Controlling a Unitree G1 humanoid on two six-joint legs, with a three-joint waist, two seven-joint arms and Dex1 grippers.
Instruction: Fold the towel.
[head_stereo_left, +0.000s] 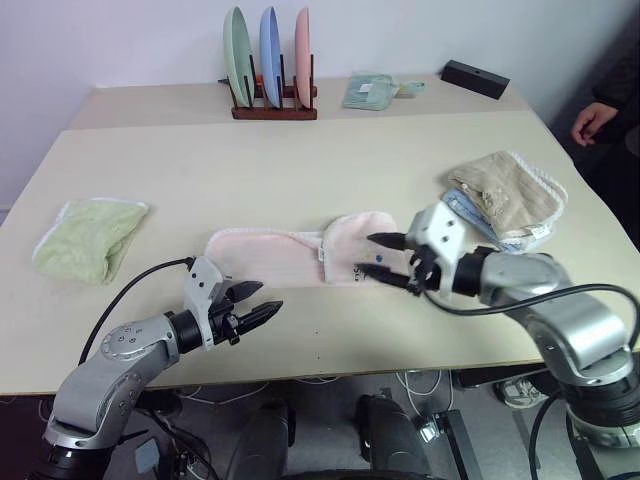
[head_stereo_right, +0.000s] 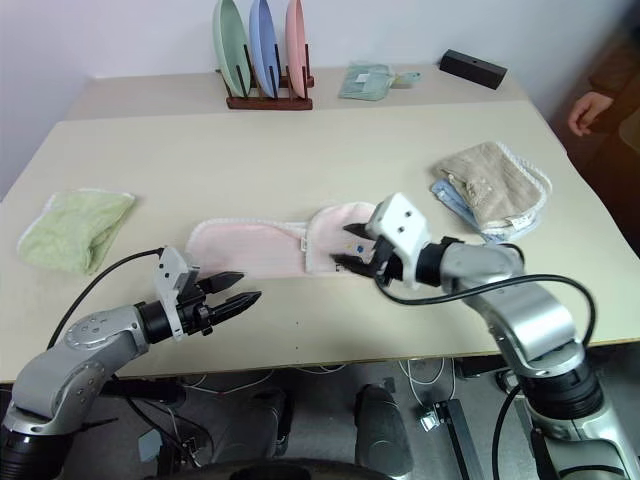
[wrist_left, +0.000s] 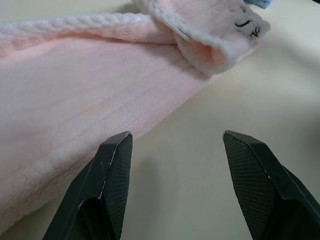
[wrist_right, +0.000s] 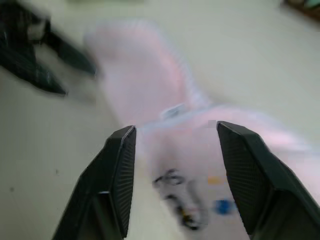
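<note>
Towel (head_stereo_left: 300, 252): one pink, partly folded; two grippers open nearby.

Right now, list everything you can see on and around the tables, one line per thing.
towel: one, pale pink, front table centre, right end folded over, dark logo on the fold
light green towel: one, crumpled, front table's left edge
beige towel: one, on the right, lying on a light blue cloth
plate rack: one, dark wood, back table, holding three upright plates: green, blue, pink
small dustpan-like item with a handle: one, translucent teal-green, right of the rack
black box: one, back table's right end
person's hand: one, far right
left hand: open, near the towel's front edge
right hand: open, over the folded end
</note>
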